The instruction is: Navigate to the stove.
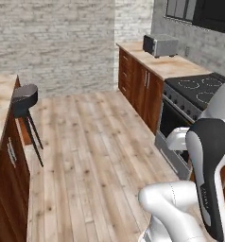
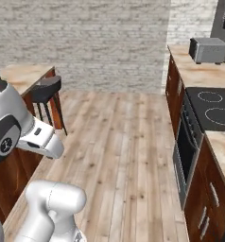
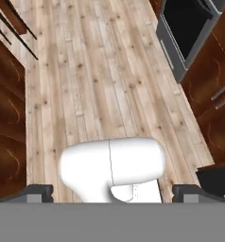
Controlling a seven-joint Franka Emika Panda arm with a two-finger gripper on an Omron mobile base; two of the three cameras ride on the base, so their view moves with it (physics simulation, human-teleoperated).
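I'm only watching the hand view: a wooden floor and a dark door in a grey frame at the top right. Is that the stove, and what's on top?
Observer: Yes. The grey steel stove has a flat black glass cooktop with white ring burners.
Visitor: Anything next to it?
Observer: A small silver toaster oven stands on the light wooden counter beyond the stove, nearer the grey brick wall.
Visitor: And the thin dark legs at my top left?
Observer: They belong to a dark round stool beside the island counter.
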